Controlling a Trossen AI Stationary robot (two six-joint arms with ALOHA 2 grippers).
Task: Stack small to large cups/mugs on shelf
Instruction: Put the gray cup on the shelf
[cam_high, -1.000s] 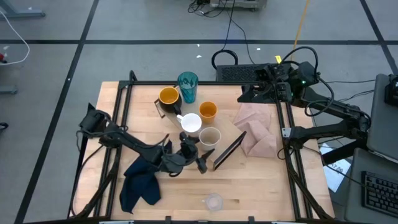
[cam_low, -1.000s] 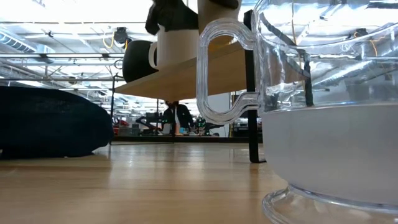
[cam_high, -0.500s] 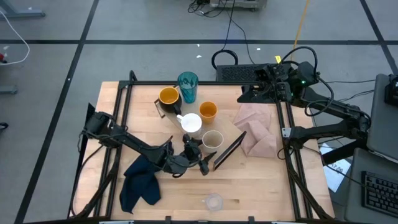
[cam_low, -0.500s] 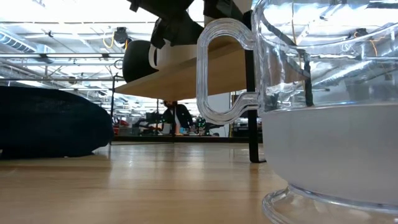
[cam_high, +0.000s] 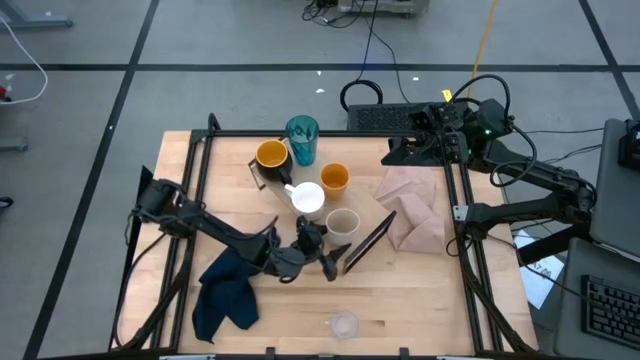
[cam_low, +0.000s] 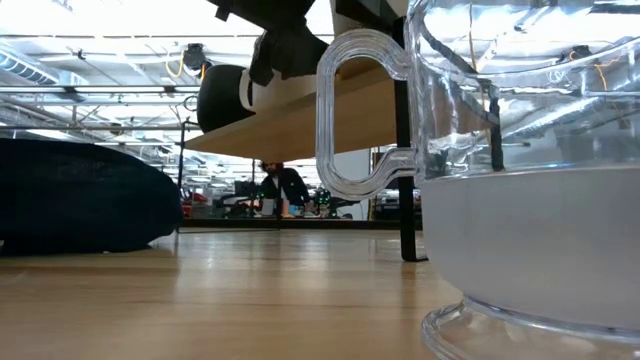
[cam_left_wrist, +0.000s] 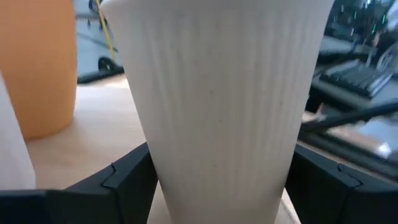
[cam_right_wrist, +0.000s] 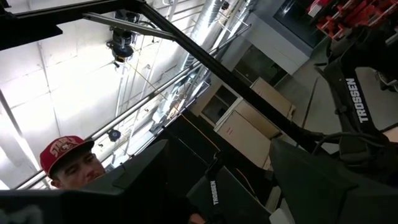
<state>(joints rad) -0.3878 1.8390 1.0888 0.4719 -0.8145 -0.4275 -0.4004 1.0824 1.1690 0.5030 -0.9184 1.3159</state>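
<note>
The light-wood shelf (cam_high: 372, 228) lies slantwise mid-table. Five cups stand on it: yellow-orange mug (cam_high: 271, 155), teal tumbler (cam_high: 302, 140), small orange cup (cam_high: 334, 178), white mug (cam_high: 307, 198) and ribbed beige-grey cup (cam_high: 341, 222). The small clear cup (cam_high: 344, 324) stands on the table near its near edge and fills the low view (cam_low: 520, 200). My left gripper (cam_high: 322, 251) is open, level with the beige-grey cup (cam_left_wrist: 217, 99), one finger on each side of it. My right gripper (cam_high: 432, 146) waits, open, at the table's far right corner. My left gripper comes level at the beige-grey cup from the table's near left. Its two fingers (cam_left_wrist: 127, 180) flank the cup's lower wall (cam_left_wrist: 217, 186). The cup stands upright on the shelf. Whether the fingers touch the wall I cannot tell.
A dark blue cloth (cam_high: 225, 292) lies near the left arm's forearm. A pinkish-beige cloth (cam_high: 415, 205) lies right of the shelf. A black frame (cam_high: 205, 140) runs along the table edges. A person in a red cap (cam_right_wrist: 62, 155) shows in the right wrist view.
My left gripper has moved a little lower. The beige-grey cup has shifted slightly toward the table's near right; the other cups have stayed where they were.
</note>
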